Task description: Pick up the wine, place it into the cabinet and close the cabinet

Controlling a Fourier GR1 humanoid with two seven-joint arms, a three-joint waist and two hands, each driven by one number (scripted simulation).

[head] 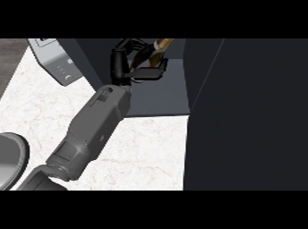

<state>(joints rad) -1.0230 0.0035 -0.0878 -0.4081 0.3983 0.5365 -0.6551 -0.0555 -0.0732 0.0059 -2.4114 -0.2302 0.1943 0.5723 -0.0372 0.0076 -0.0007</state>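
Inside cabinet (176, 85) — left hand (127, 58) outstretched, fingers curled round wine (158, 50)

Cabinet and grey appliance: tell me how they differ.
1. The cabinet is dark; the appliance is light grey.
2. The cabinet is far larger than the appliance.
3. The cabinet stands open, its door swung out, with the hand holding the wine inside; the appliance is a closed box that nothing touches.
Both stand on the marble counter.
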